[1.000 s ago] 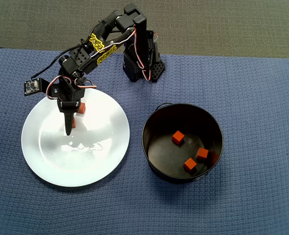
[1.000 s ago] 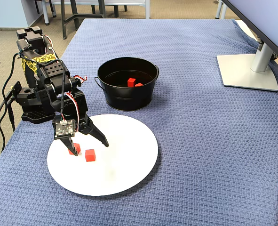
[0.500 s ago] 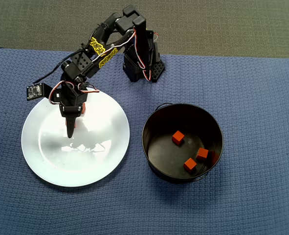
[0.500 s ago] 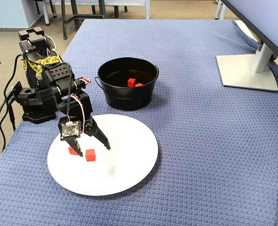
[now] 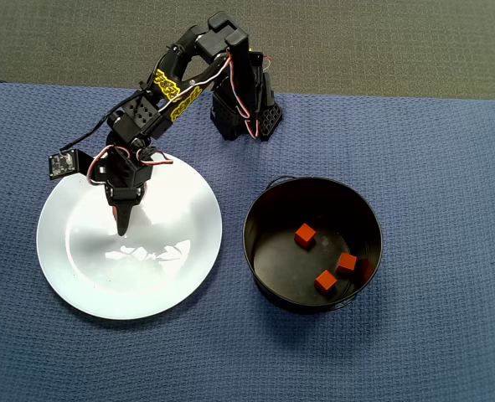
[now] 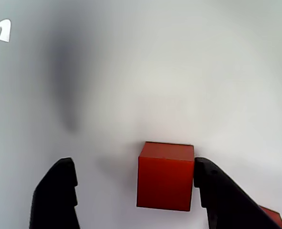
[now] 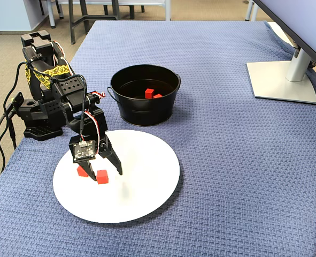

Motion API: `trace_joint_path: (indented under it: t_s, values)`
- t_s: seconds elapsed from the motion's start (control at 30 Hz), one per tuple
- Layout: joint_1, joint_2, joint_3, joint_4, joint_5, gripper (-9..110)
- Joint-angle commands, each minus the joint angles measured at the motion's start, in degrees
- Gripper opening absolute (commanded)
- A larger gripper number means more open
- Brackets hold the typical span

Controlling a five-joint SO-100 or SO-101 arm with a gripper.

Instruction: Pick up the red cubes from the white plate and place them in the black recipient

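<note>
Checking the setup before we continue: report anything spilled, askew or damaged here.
Nothing stands out. Three red cubes lie inside the upright black pot; two more sit on the white plate, none on the blue cloth. The open gripper straddles one cube, which sits against one finger.

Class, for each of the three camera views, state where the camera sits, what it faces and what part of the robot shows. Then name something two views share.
Overhead view: above the table, looking straight down on the white plate and black pot; whole arm visible.
Wrist view: on the gripper, facing the plate; only both fingers show, around a red cube.
Fixed view: beside the table, angled down; whole arm shows.
Shared: the overhead and fixed views both show plate and pot.
</note>
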Motion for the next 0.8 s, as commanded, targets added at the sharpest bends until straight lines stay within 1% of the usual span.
trace_joint_path:
  t_s: [0.0,0.2,0.43,0.6,0.77]
  values:
    - [-0.88,0.44,-0.26,-1.49,0.7,14]
    - [-0.97,0.44,0.0,-1.49,0.53,1]
    - [-0.88,3.6,-0.7,0.26,4.04,0]
    - [-1.93,10.28,-8.0,10.37,10.55,0]
    - [-8.7,17.31,-19.34,23.73,21.88,0]
